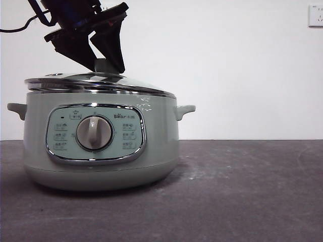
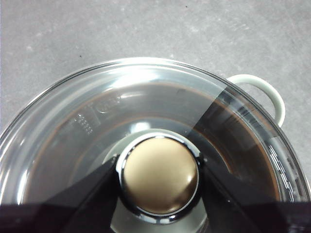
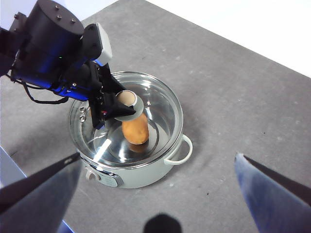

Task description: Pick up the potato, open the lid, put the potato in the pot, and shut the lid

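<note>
Right wrist view: the cooker pot (image 3: 146, 167) stands on the grey surface (image 3: 233, 97) with its glass lid (image 3: 160, 104) seated on the rim, and the potato (image 3: 135, 130) lies inside, seen through the glass near the pot's centre, just beside and beneath the lid's knob (image 3: 129, 103). Its long axis runs across the pot floor, roughly toward the panel side. Nothing else shows in the pot.

My left tool (image 2: 159, 177) sits directly over the lid, one black jaw on each side of the knob, pressed against its steel collar; I judge it pinching the knob. In the front view the same tool (image 1: 103, 60) comes down from above at a tilt onto the knob, and the lid rests nearly level on the pot's rim, perhaps slightly raised on one side; I cannot tell whether it is fully seated.

My right tool (image 3: 155, 194) hangs high above the pot and well apart from it, jaws spread wide and empty.

The deciding relation is tool to knob: the left arm is on it, the right is far off. With the potato already in the pot, I judge that what remains is settling the lid flush and releasing the knob straight upward.
</note>
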Tool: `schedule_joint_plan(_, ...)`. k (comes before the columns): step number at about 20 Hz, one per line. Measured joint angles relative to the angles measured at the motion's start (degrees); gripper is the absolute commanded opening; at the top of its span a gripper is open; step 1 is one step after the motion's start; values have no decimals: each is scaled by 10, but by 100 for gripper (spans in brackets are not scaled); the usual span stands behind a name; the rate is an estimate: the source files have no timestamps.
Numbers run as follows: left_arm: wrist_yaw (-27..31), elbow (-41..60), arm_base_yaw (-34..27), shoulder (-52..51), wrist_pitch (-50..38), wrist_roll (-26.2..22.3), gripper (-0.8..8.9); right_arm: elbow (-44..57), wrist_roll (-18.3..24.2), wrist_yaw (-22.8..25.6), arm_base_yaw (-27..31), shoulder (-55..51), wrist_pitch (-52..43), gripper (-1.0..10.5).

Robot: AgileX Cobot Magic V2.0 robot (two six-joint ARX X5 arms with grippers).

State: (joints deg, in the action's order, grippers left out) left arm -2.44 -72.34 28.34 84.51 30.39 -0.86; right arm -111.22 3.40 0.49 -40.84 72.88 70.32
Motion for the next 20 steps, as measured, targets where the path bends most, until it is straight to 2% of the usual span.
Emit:
schedule_joint_plan(11, 1, -3, 0, 0, 15, 0, 20, 0, 0, 0, 0, 0, 7, 532)
schedule_joint_plan(14, 1, -4, 0, 0, 19, 0, 310, 0, -2, 0, 0, 0, 13, 532)
schedule_joint_plan(15, 1, -4, 0, 0, 19, 0, 362, 0, -3, 0, 0, 0, 13, 532)
schedule_joint_plan(20, -3, -5, 0, -1, 16, -1, 377, 0, -6, 0, 0, 0, 35, 532)
